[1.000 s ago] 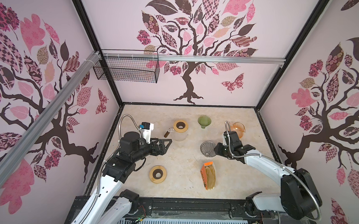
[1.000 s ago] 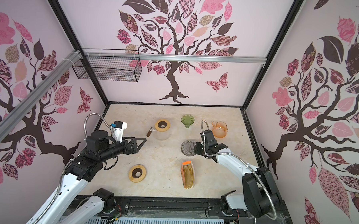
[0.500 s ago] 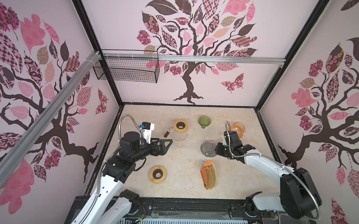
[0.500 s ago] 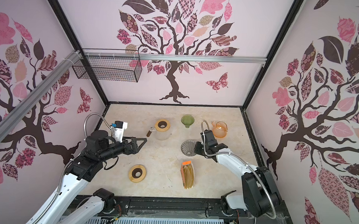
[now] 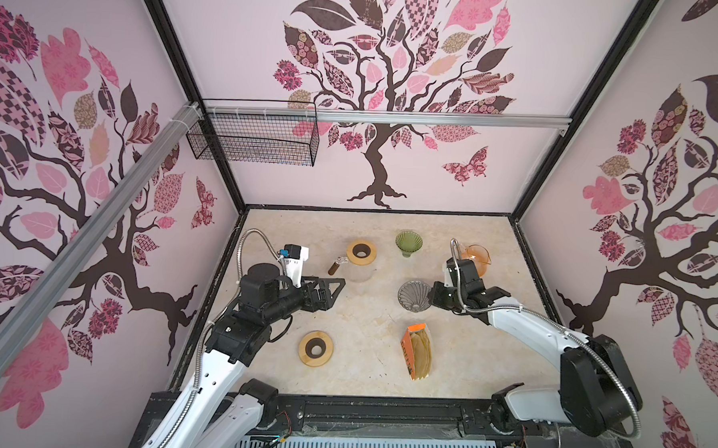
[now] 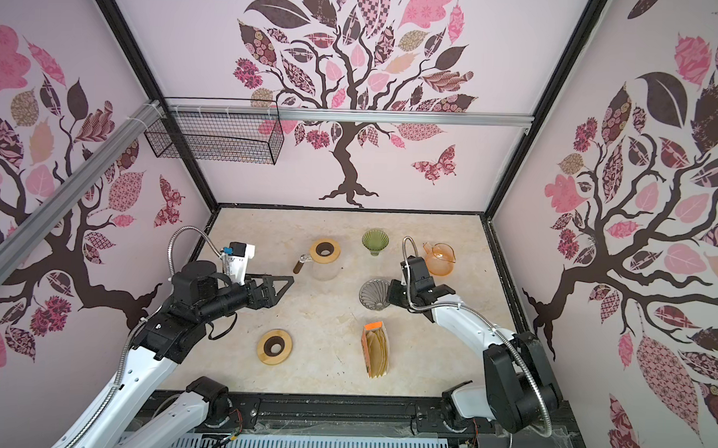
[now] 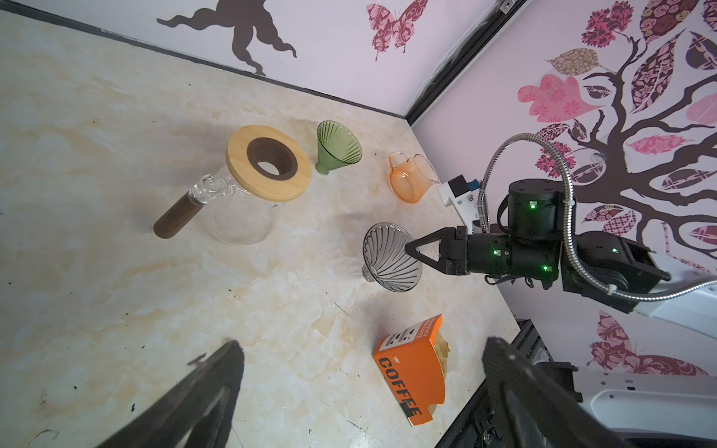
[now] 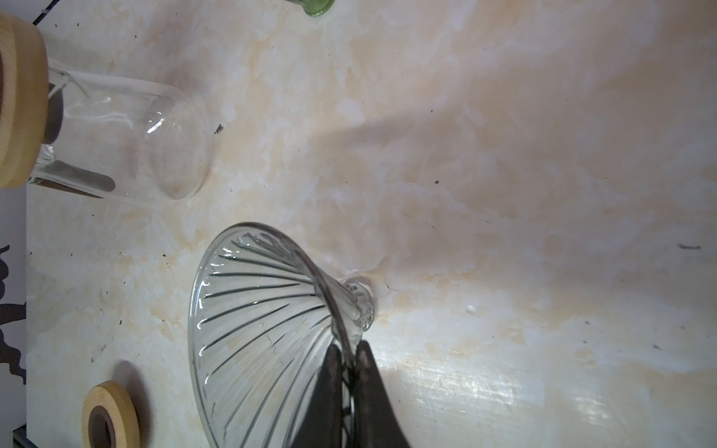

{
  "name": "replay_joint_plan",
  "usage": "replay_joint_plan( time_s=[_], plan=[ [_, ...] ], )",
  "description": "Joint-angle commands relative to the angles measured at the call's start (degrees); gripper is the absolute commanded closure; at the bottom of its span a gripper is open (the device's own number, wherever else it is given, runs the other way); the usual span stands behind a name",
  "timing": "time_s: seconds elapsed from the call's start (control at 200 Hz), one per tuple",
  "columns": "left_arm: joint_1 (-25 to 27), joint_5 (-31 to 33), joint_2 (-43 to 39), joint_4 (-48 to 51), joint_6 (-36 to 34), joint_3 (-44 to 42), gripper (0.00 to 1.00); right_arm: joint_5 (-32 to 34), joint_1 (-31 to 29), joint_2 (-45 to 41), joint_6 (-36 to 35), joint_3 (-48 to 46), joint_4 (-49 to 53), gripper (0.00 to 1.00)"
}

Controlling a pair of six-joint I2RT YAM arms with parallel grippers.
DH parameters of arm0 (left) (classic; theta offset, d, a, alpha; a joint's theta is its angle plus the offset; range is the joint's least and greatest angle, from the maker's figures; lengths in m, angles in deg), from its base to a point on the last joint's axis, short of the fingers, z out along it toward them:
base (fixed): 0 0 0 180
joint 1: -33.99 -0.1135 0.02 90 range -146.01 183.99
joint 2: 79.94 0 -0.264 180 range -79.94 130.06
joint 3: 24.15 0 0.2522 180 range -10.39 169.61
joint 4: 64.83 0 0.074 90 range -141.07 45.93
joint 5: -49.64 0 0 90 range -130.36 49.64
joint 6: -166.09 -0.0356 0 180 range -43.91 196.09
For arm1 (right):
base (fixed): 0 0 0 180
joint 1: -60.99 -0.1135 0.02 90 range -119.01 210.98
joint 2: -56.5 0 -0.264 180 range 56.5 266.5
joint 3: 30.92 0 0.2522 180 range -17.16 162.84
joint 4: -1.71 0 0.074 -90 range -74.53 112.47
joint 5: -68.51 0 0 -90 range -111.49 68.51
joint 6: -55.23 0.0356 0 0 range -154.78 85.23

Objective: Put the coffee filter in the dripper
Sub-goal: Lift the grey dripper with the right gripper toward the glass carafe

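The clear ribbed glass dripper [image 5: 412, 294] [image 6: 373, 293] [image 7: 390, 258] [image 8: 264, 329] is held upright right of the table's middle. My right gripper [image 5: 430, 297] [image 6: 388, 296] [image 7: 407, 246] [image 8: 347, 349] is shut on its wall, one finger inside the cone and one outside. Beige coffee filters [image 5: 421, 354] [image 6: 379, 350] stand in an orange "COFFEE" box [image 7: 411, 372] nearer the front edge. My left gripper [image 5: 334, 292] [image 6: 283, 290] [image 7: 361, 343] hovers open and empty left of centre, beside the carafe.
A glass carafe [image 5: 360, 271] with a wooden ring lid [image 5: 362, 252] stands at the middle back. A loose wooden ring [image 5: 316, 348] lies front left. A green glass cone [image 5: 408, 241] and an orange glass jug [image 5: 476, 257] are at the back right. A wire basket [image 5: 253, 139] hangs on the wall.
The right gripper's jaws have closed onto the wall of the clear dripper. The left arm has stayed where it was.
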Motion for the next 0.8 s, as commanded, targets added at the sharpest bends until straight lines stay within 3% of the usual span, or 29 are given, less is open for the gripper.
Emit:
replay_joint_plan(
  time_s=[0.0, 0.795],
  plan=[
    [-0.1, 0.21, -0.31, -1.64, 0.04, -1.75, 0.02, -0.22, 0.18, -1.76, -1.15, 2.59, 1.12, 1.0],
    [-0.02, -0.62, -1.65, -2.01, 0.48, -1.85, 0.02, 4.52, 0.2, -11.11, -5.05, 15.07, 11.32, 1.0]
  ],
)
